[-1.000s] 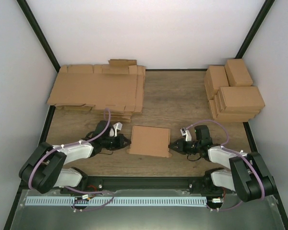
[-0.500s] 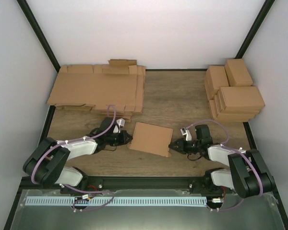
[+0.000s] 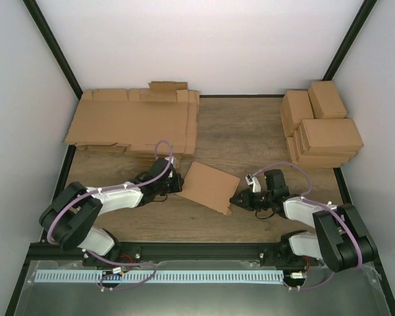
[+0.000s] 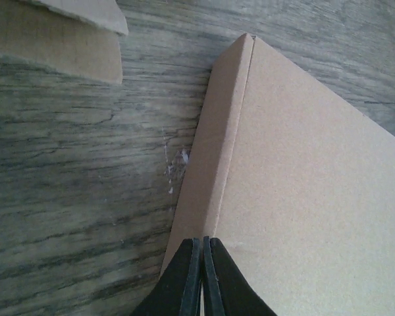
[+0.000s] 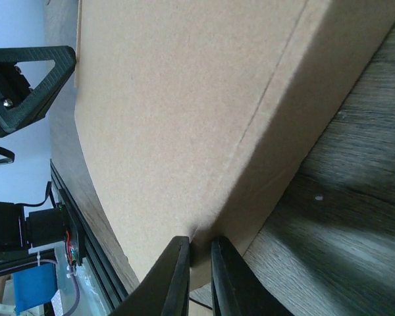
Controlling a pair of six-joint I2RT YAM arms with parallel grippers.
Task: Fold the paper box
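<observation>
Midway along the tabletop's [image 3: 250,131] near edge lies the paper box [image 3: 209,187]. The left gripper [image 3: 178,185], shut on the thin cardboard, pinches its left wall, while the right gripper [image 3: 234,199], nearly closed, pinches its right corner.

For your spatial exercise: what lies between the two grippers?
The paper box, with the left gripper and the right gripper at opposite sides; the top view shows it.

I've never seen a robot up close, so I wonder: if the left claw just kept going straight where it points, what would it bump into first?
The paper box. The shut left gripper points right at its side edge and is already pinching it.
</observation>
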